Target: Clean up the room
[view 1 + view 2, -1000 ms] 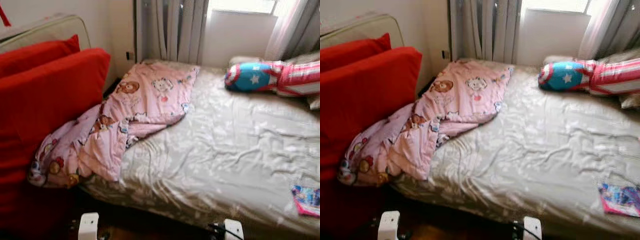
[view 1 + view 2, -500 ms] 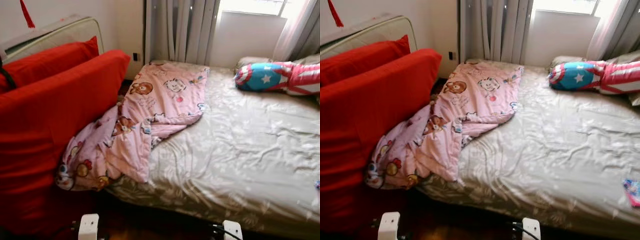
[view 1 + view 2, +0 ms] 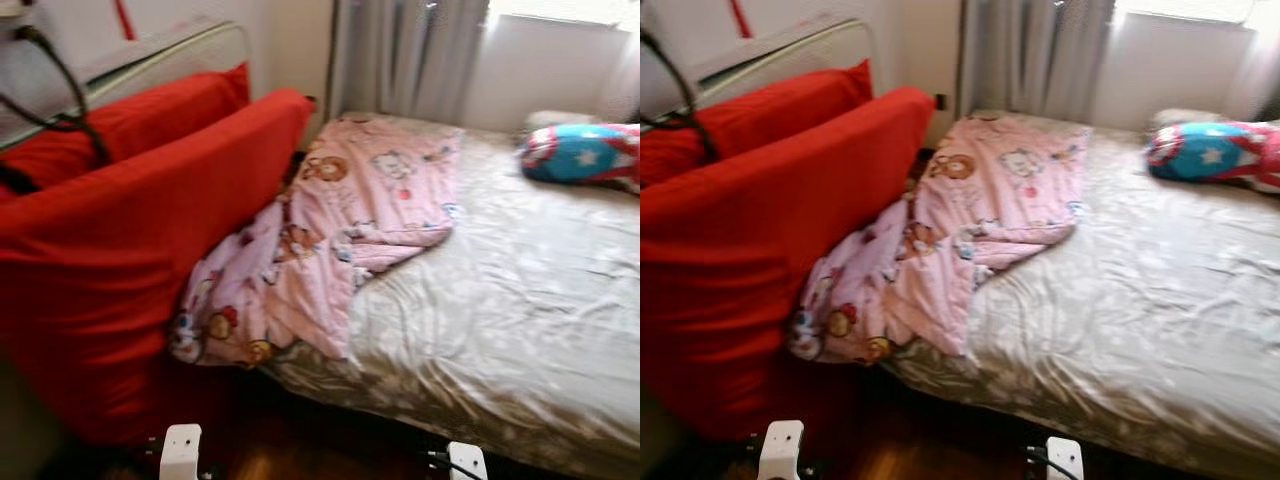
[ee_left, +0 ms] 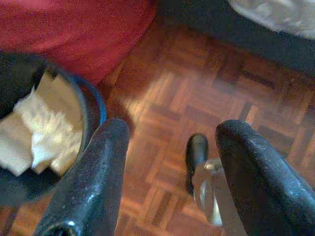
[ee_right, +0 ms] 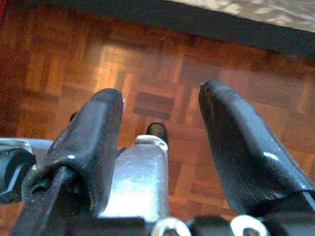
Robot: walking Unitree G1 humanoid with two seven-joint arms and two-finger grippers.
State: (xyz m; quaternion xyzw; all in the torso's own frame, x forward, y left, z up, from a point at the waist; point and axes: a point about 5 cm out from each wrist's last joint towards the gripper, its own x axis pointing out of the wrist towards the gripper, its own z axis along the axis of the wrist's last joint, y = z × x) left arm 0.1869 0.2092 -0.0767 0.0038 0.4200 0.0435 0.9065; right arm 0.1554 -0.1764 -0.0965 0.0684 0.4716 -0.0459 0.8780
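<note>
Left eye view: swung to the left compared with a second ago, so a turn of the head or body, not a shift of anything on the bed [image 3: 520, 300]. Gone off the right side with that turn: the small colourful item seen earlier at the bed's front right corner. Pushed to the far right now: the star-patterned pillow [image 3: 580, 153], at the bed's far edge below the window. Filling the left half instead: the big red cushions [image 3: 150, 230], stood along the bed's left side, with black bag handles looping across them.

Dead centre: the pink blanket [image 3: 340, 240], rumpled, spread from the bed's far left corner and spilling over the left edge against the red cushions. Not folded, not straightened, so plenty of tidying left.

Down low: left gripper [image 4: 174, 132] over the parquet floor [image 4: 167, 83], with fingers spread wide and nothing between them. Near it, a dark bin [image 4: 98, 105] with a blue rim and crumpled white paper inside. Right gripper [image 5: 161, 93] likewise low over the floor near the bed's front edge, with fingers parted and empty.

Going by the turn: probably lining up on the blanket or the cushions as the next job. Slightly blurred too, so likely mid-motion, with no reach begun yet.
</note>
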